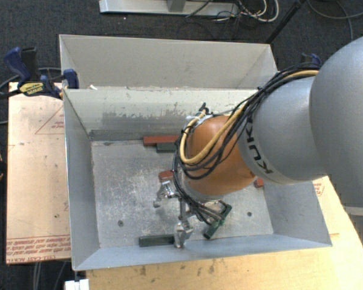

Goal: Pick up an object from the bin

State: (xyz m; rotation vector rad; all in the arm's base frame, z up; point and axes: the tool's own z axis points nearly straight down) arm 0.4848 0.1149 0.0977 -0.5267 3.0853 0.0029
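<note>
Taking the bin [78,180] as a clock face with twelve at its far wall, the left part of the grey floor is bare, scuffed metal. At about eleven o'clock, against the foot of the far wall, lies a reddish-brown bar [151,140]. A darker bar [168,145] lies alongside it on its near side.

Down at six o'clock, close along the near wall, a dark grey flat bar [156,241] lies lengthwise. Near the middle of the floor sits a small reddish-brown piece [165,174], half hidden under the arm's wrist.

The gripper [173,213] hangs low over the floor between the middle and six o'clock. Its jaws stand wide. One metal finger [164,193] points towards nine o'clock, just below the small reddish-brown piece. The other comes down at the right end of the dark grey flat bar, and whether it touches the bar cannot be told. Nothing shows between them.

Above the gripper are the wrist's orange cover [215,156] and its looped cables [190,153]. At five o'clock, just beside the gripper, a green thing [218,218] lies tilted on the floor. At three o'clock a small red bit [258,184] peeks from under the arm.
</note>
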